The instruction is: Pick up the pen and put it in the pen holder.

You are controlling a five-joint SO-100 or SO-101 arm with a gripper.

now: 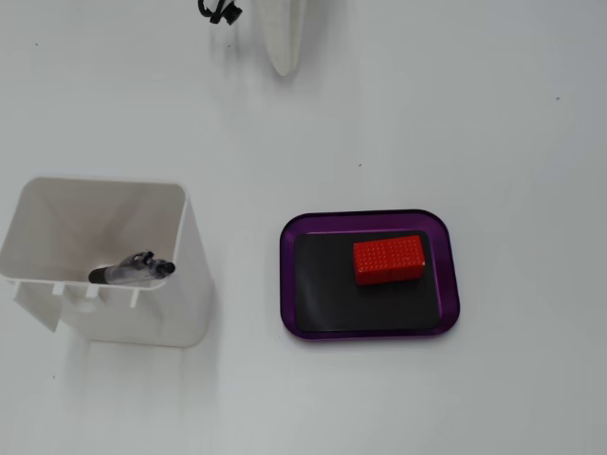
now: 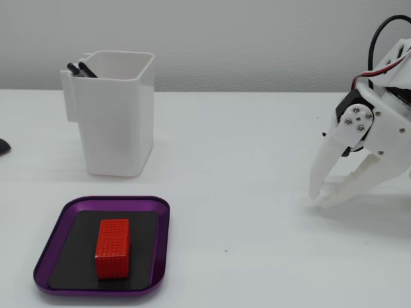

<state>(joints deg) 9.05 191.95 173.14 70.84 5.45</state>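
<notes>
White pen holder point(image 1: 180, 284) hides most of the pen point(image 1: 131, 271); only its top pokes out at the box's 9 o'clock corner in a fixed view point(image 2: 80, 68); gripper point(image 2: 318, 197) at 3 o'clock, fingertips nearly together, empty; arm cut off.

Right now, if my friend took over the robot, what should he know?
Gripper: empty, fingers close together, tips down near the table at the right of the fixed side view, far from everything.
Pen: already inside the pen holder, leaning into a corner with its black end poking just above the rim.
Red block: lies in the purple-rimmed tray, in front of the holder, not touched.
Done: the pen is in the holder.
Left: nothing for the pen, it seems; just keep the arm away.
</notes>
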